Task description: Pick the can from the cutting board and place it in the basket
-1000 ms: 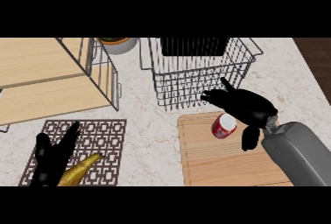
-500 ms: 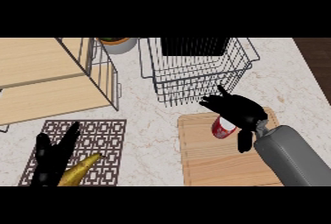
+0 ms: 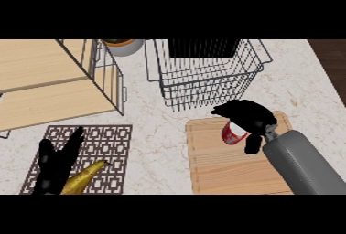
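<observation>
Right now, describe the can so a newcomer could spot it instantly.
Find the wooden cutting board at the lower right of the counter, just in front of the wire basket. Near the board's far edge, the right hand curls round the can. It is the only red-and-white thing here, showing from under the black hand.

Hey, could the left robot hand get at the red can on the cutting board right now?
Probably not. The left robot hand lies open on the patterned mat at the far left, while the right robot hand is curled round the can on the cutting board, covering part of it.
</observation>
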You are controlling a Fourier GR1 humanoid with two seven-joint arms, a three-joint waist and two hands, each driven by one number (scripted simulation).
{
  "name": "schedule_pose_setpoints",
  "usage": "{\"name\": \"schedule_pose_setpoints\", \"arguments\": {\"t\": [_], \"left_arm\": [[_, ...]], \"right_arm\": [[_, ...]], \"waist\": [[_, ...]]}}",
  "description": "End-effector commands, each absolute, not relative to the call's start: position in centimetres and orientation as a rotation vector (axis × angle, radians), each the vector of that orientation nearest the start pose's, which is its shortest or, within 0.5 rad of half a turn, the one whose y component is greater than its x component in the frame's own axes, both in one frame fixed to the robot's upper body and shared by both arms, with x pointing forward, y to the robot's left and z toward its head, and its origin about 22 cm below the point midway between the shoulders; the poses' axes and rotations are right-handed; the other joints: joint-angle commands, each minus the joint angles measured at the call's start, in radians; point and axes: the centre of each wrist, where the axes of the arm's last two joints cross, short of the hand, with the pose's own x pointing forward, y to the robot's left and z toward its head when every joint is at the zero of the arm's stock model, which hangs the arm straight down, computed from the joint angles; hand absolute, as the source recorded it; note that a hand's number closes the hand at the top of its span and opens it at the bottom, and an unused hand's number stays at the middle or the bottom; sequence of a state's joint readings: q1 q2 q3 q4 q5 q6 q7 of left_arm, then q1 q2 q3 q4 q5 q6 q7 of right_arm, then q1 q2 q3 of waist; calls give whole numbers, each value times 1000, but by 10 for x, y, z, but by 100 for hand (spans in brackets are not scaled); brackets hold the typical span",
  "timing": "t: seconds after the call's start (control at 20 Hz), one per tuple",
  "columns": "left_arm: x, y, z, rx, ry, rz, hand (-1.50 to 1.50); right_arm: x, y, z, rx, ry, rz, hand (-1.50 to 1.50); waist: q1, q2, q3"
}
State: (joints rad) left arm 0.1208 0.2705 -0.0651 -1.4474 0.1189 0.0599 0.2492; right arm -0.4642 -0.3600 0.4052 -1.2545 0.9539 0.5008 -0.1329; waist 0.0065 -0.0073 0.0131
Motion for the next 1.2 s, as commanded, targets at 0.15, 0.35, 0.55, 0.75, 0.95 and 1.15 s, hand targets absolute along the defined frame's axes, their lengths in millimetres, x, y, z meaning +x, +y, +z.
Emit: {"name": "schedule_pose_setpoints", "arguments": {"t": [0.15, 0.35, 0.55, 0.75, 0.95, 1.15], "left_arm": [[209, 295, -51, 162, -1023, -31, 0], [197, 302, -38, 140, -1011, -24, 0], [198, 308, -53, 154, -1011, -8, 0], [200, 294, -48, 142, -1020, -59, 0], [209, 288, -43, 124, -1023, -86, 0], [210, 282, -40, 125, -1027, -91, 0]], "right_arm": [[329, -199, 27, -471, -1251, 1920, 150], [325, -199, 13, -526, -1276, 1939, 150], [279, -69, 14, -570, -1238, 1777, 150], [255, -50, 11, -684, -1130, 1654, 150], [227, -19, 18, -791, -1141, 1581, 150], [209, -2, 41, -800, -1280, 1359, 150]], "waist": [[-3, 9, -13], [3, 8, -13], [-9, 4, -16], [27, 3, -15], [54, 10, -13], [61, 9, -12]]}}
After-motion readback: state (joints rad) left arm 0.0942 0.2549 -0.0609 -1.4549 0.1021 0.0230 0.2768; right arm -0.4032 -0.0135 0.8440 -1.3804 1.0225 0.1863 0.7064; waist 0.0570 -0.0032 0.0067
